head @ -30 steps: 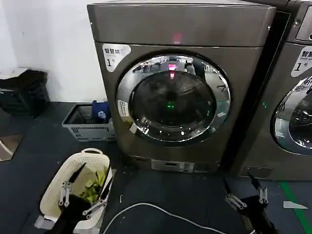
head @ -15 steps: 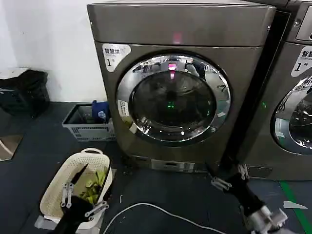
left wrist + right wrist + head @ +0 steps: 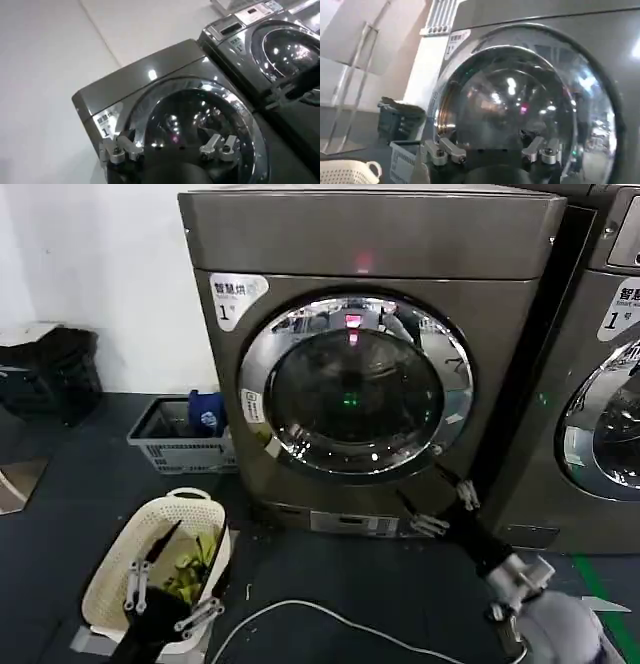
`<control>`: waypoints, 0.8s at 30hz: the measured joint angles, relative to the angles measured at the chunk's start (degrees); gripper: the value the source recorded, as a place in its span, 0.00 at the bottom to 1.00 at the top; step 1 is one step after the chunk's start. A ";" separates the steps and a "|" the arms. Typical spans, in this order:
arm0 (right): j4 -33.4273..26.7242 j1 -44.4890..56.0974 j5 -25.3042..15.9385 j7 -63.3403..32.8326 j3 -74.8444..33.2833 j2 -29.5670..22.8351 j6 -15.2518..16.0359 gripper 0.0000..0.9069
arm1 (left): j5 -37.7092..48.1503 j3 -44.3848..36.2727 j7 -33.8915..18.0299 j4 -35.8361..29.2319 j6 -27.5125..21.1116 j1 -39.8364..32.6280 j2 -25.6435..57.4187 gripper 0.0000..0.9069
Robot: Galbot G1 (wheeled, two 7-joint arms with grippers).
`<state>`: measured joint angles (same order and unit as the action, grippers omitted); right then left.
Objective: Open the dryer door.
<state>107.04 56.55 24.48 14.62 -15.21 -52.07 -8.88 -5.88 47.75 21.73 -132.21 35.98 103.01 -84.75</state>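
Observation:
The dryer [image 3: 370, 234] is a bronze-grey front-loader with a white "1" sticker. Its dryer door [image 3: 355, 389], a chrome ring around dark glass, sits flush against the front. My right gripper [image 3: 420, 484] is open, fingers pointing up at the door's lower right edge, just short of the chrome. In the right wrist view the door [image 3: 520, 95] looms close behind that open gripper [image 3: 490, 150]. My left gripper [image 3: 200, 539] hangs open low on the left over a basket. The left wrist view has the door [image 3: 200, 115] beyond its open gripper [image 3: 170, 150].
A second machine [image 3: 600, 384] with its own chrome door stands right beside the dryer. A white basket [image 3: 120, 574] with green items sits under the left gripper. A grey crate [image 3: 180, 439] and a black bag [image 3: 50, 369] stand by the wall. A white cable [image 3: 320, 614] crosses the floor.
My right gripper has risen from the floor at lower right, up and leftward to the door's lower right edge. The left arm has barely moved. The door stays shut.

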 joint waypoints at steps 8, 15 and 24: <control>-5.54 -9.43 0.03 -1.15 7.73 -1.52 0.44 1.00 | -0.22 0.36 0.00 -0.02 0.33 0.49 -0.65 1.00; -10.10 -17.24 0.00 -1.78 13.98 -3.88 1.01 1.00 | -0.18 0.57 0.01 -0.04 0.38 0.70 -1.11 1.00; -14.77 -24.98 -0.02 -2.66 20.17 -6.93 1.32 1.00 | -0.15 1.11 0.05 -0.38 0.41 0.76 -1.36 1.00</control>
<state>92.27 31.57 24.47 11.96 4.96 -59.00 -7.56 -6.02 48.85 21.78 -132.59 36.39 103.76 -86.11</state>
